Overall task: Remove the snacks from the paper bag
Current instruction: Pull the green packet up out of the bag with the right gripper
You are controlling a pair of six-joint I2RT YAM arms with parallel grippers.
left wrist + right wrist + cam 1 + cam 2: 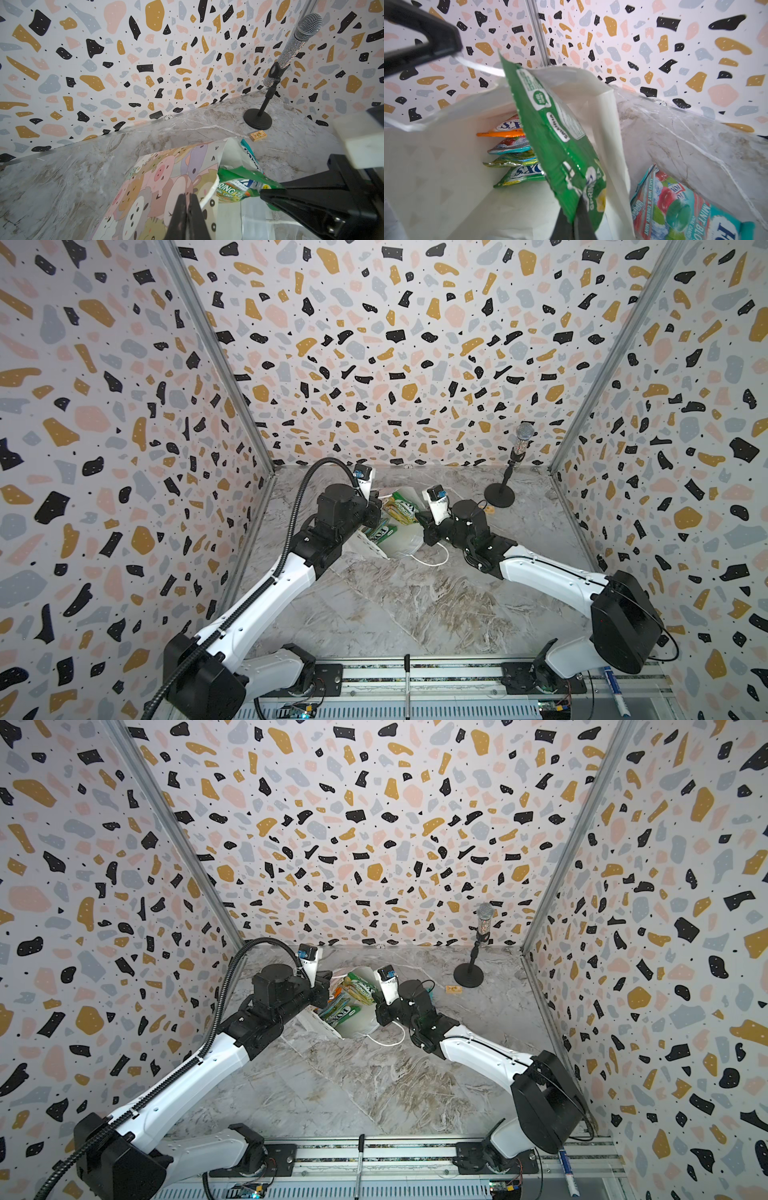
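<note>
A: Right claw (576,216) is clenched on a corner of the green packet (554,135), which is partly out of the mouth. Left claw (188,207) clamps the paper bag (158,176) by its cord, likely to hold the mouth open and stop it sliding on the worktop (62,176).

B: The rest?

A: Teal-red packet (675,207) lies outside, just beside the bag. Four packets (508,143) sit stacked deep inside, only their edges showing. The left pinches cord, not paper; the wrist views settle it. Microphone (291,47) stands far back, well apart.

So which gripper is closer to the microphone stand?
Right. The right gripper, pinching a green snack at the paper bag, is on the side facing the microphone stand; the left gripper grips the bag's cord on the opposite side, farther away.
</note>
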